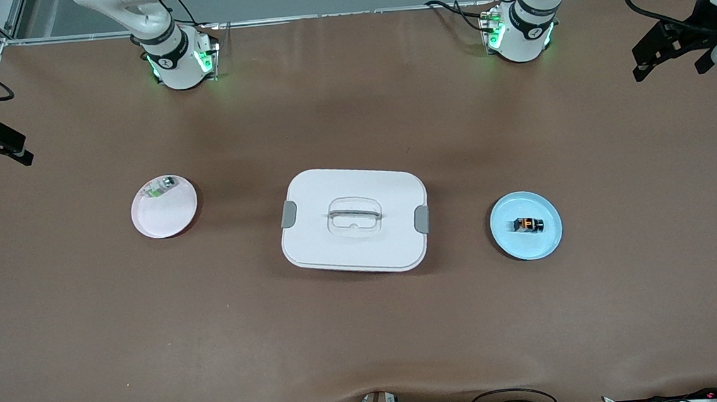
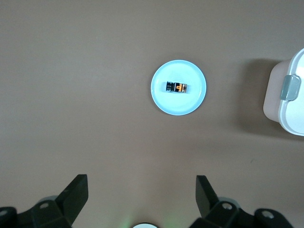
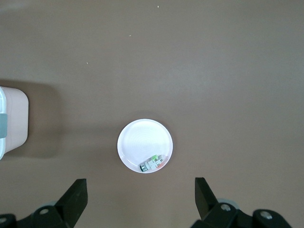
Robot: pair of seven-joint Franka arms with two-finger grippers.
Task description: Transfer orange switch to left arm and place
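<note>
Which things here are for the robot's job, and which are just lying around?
For the job:
- orange switch on the blue plate
- box in the middle, to be avoided
- left gripper and right gripper, jaws open, both high above the table

Just lying about:
- green-and-clear part on the pink plate

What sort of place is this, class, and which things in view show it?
Probably a robotics lab test bench: two robot arms' bases bolted along a brown-covered table, loose cables at its edge, and staged props: a white box between two small plates.
</note>
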